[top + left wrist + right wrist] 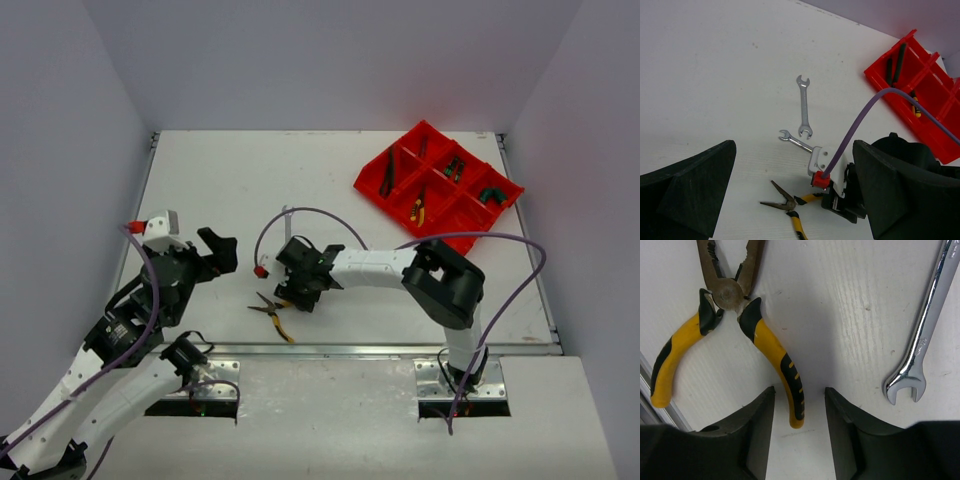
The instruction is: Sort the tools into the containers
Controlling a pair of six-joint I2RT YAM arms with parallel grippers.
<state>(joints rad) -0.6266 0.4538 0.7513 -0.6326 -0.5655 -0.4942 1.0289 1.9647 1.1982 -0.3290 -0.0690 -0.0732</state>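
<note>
Top view: the bright red plastic divided tray (372,190) sits far right, with tools inside. Yellow-handled steel pliers (275,312) lie near the front edge, at the right gripper (297,293). The left gripper (218,250) hovers spread wide and empty.

Left wrist: two silver open-end wrenches (804,106) lie just beyond the pliers.

Right wrist: the jaws stand parted, straddling one handle's tip. Stamped lettering on a wrench's shank is unreadable.

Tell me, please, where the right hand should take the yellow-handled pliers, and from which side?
Probably the handle of the yellow-handled pliers that points into the open right hand, coming straight down from above. The pliers lie flat on the table with handles spread, so that one handle alone fits between the fingers.
</note>
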